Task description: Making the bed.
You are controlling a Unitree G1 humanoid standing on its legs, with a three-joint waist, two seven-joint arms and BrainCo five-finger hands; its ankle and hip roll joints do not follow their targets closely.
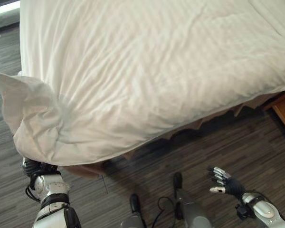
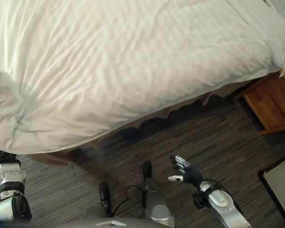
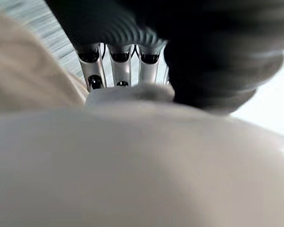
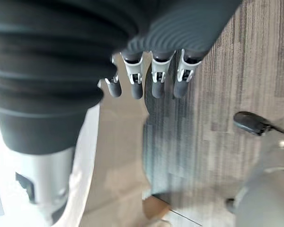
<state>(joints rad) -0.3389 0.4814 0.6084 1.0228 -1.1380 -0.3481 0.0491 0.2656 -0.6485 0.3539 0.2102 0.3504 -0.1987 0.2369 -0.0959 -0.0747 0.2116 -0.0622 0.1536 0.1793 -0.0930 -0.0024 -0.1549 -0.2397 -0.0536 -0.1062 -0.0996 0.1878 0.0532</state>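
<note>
White duvet (image 1: 147,71) lies spread over the bed (image 2: 180,107), covering nearly the whole top, surface lightly rippled. Its near edge overhangs the bed side, running from about 8 o'clock up toward 3 o'clock in the head views. At the 9 o'clock corner the duvet is bunched and lifted into a crumpled fold that stands off the mattress.

Left hand (image 1: 35,166) sits directly beneath that bunched corner, at roughly 7 o'clock, wrist cover just visible under the cloth. In the left wrist view its fingers (image 3: 120,71) run straight down into a ridge of white fabric and their tips are buried there; cannot tell whether they are clamped on the duvet.

Right hand (image 2: 185,172) hangs free over the dark wood-grain floor (image 2: 218,137) at about 5 o'clock, well apart from the bed. Fingers loosely spread, thumb out, holding nothing; the right wrist view agrees.

Wooden nightstand (image 2: 270,107) stands at 3 o'clock, just beside the bed's far corner.
</note>
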